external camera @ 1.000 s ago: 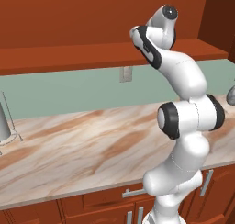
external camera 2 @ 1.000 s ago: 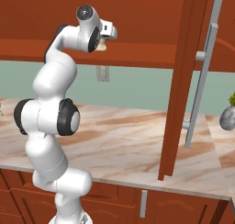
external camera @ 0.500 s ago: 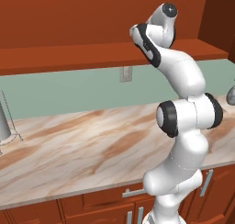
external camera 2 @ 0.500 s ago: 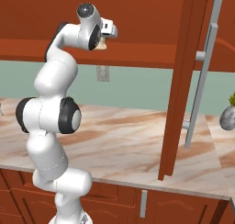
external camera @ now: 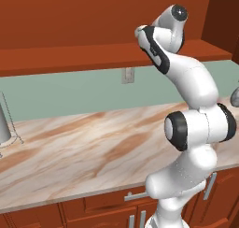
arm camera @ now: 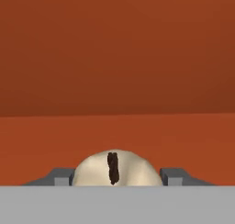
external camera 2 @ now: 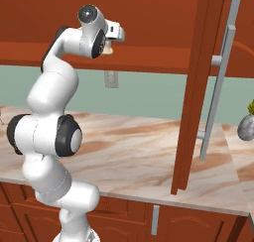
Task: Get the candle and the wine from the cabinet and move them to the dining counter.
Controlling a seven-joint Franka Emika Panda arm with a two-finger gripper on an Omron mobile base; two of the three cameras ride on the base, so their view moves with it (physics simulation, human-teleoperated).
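candle: lower part cut off at bottom of hand view; sides hidden by finger tips
gripper: mostly hidden behind hand, right base view
paper-towel stand: cut by left edge

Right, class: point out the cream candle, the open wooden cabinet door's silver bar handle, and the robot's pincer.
Stubby cream-white candle (arm camera: 117, 169): hand view, on its rounded top beside the dark wick.
Long silver bar handle (external camera 2: 219, 87): right base view, mid-length of the bar.
Pincer (external camera 2: 112, 43): right base view, at the fingertips around the candle.

One candle, one open cabinet door, perhaps one vase.
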